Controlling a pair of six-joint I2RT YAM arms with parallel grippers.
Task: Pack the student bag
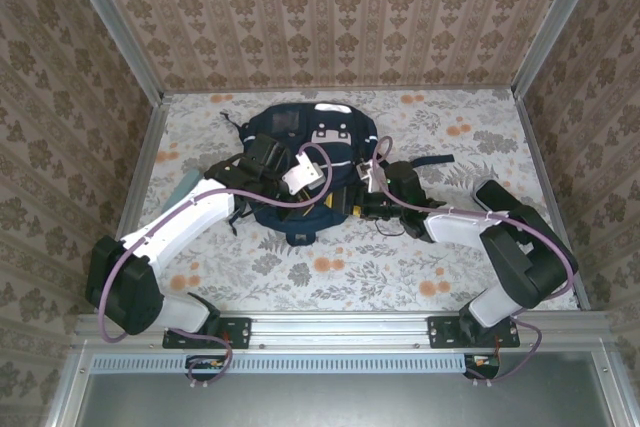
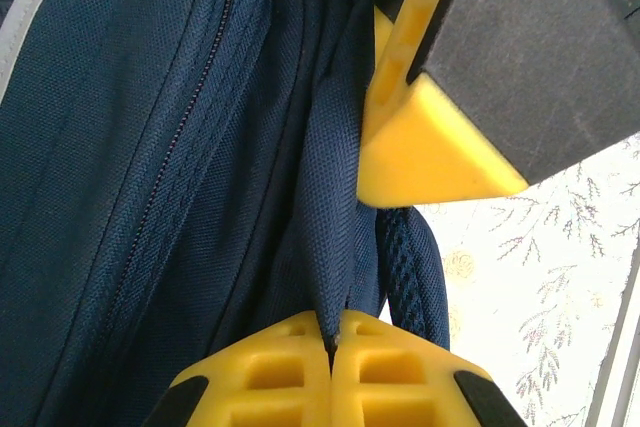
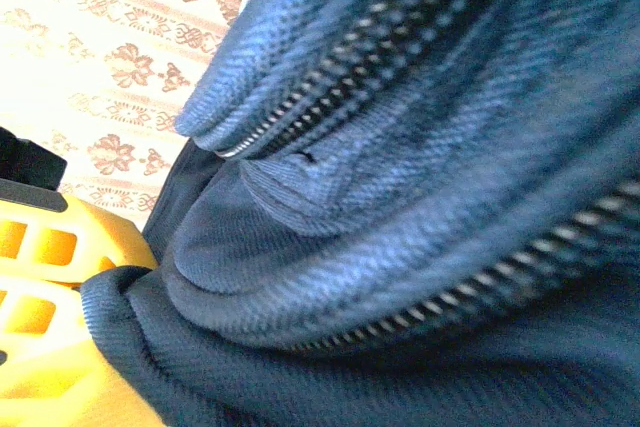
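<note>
Student bag [image 1: 262, 129] lies in the upper middle of the top view, with both arms crowded over its lower half. Bare tabletop [image 1: 330, 267] opens below it and out toward the side rails (the arms' elbows take up part of that room). Left jaws are pinched tight on a fold of navy fabric, yellow fingers [image 2: 280, 382] meeting. Right jaws press against a zipper [image 3: 400, 37] seam; wide or gripping, I cannot tell. The bag shows navy weave, grey-white patches [image 1: 330, 133] and a dark strap [image 1: 432, 160]. The tabletop is floral, the walls [image 1: 330, 17] wallpapered.

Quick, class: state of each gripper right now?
Left gripper: closed on a fold of the bag.
Right gripper: against the bag; open or closed cannot be told.
</note>
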